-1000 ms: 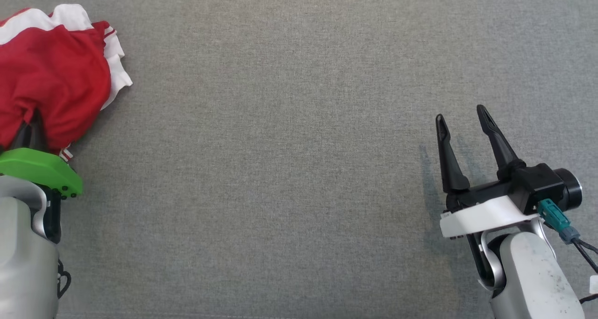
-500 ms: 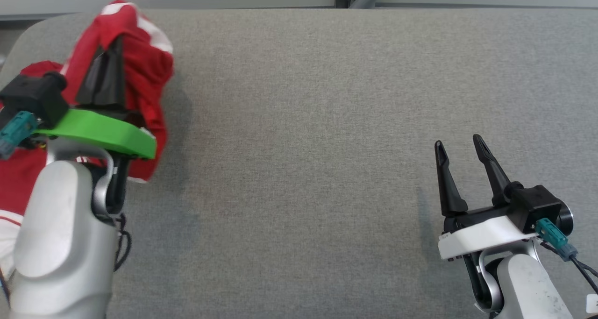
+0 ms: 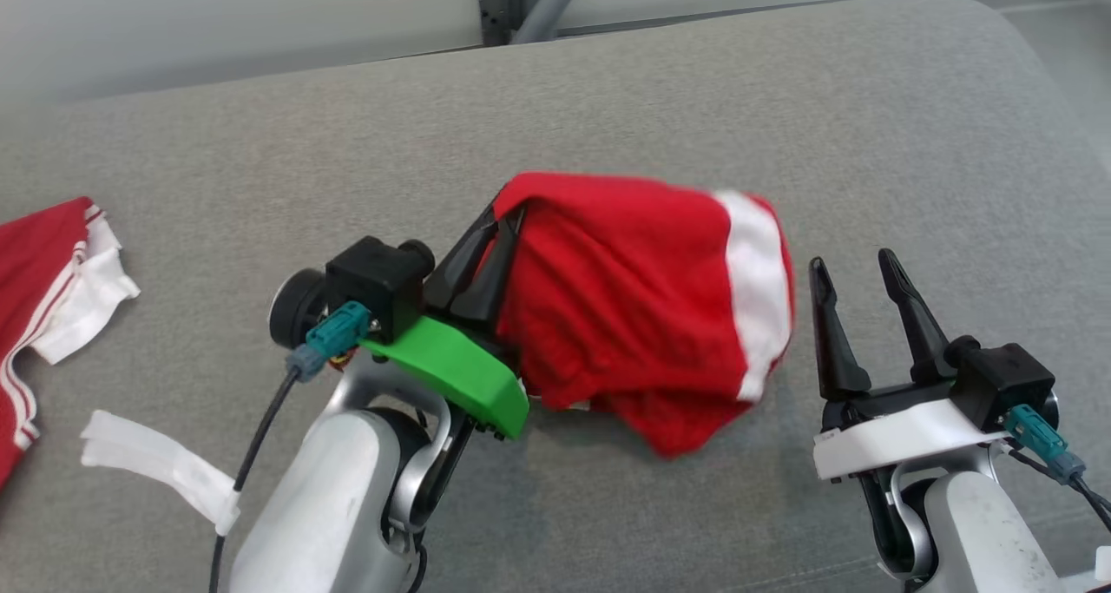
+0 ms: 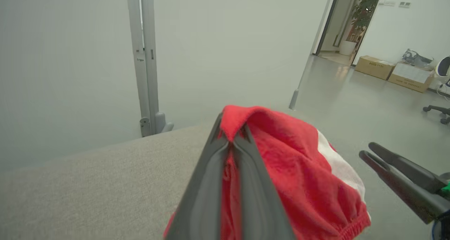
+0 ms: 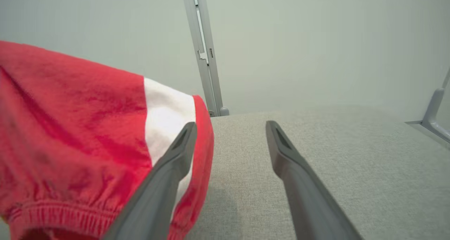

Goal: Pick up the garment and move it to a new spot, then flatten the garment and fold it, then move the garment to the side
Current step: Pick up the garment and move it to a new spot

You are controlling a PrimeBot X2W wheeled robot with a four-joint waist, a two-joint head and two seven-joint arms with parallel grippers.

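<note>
Over the grey padded surface point(image 3: 608, 98), left pincer point(image 3: 502, 215) slants upward clenched on the red garment point(image 3: 634, 298), right pincer point(image 3: 851, 263) gaping alongside.

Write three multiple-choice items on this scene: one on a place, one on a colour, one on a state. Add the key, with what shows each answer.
1. Where is the red garment relative to the right gripper?
A. On its left side
B. On its right side
C. Clamped inside it

2. What colour is the mount behind the left gripper?
A. White
B. Green
C. Blue

3. What state is the left gripper in?
A. Open above the garment
B. Open and holding nothing
C. Shut on the garment

Key:
1 A: in the head view the garment sits left of the right gripper, which is open and holds nothing.
2 B: in the head view the mount is bright green.
3 C: in the left wrist view the gripper pinches a fold of red cloth at its tips.
</note>
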